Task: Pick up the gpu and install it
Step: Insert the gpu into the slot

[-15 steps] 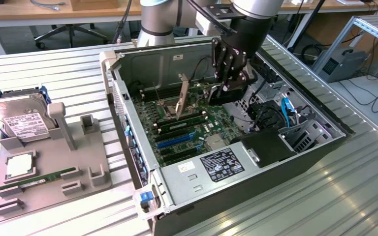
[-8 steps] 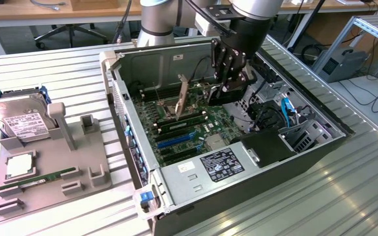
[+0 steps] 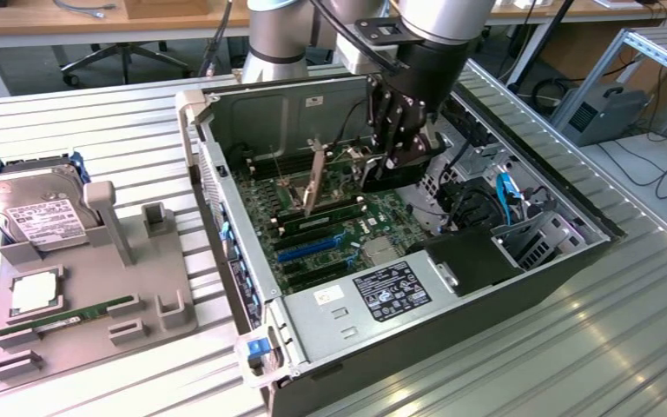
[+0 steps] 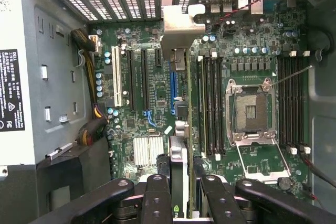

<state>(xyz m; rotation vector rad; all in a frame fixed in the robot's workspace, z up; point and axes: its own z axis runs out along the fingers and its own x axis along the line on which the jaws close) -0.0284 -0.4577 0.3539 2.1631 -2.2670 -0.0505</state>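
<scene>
The gpu (image 4: 180,145) shows edge-on in the wrist view, a thin green card with its silver end bracket (image 4: 176,24) at the far end. My gripper (image 4: 181,195) is shut on it, one black finger (image 4: 157,198) on each side. In the exterior view the gripper (image 3: 401,149) reaches down into the open PC case (image 3: 212,130) with the gpu (image 3: 387,176) under it, held above the motherboard (image 3: 346,230). The card hangs well above the board near the blue slot (image 4: 172,85), next to the black expansion slots (image 4: 136,80); it does not touch the slot.
The RAM slots (image 4: 210,103) and the open CPU socket (image 4: 251,111) lie beside the card. The power supply (image 3: 374,295) and cables (image 3: 478,204) crowd the case. Outside, a grey fixture (image 3: 136,287) holds a hard drive (image 3: 38,213), a chip (image 3: 35,291) and a RAM stick (image 3: 67,317).
</scene>
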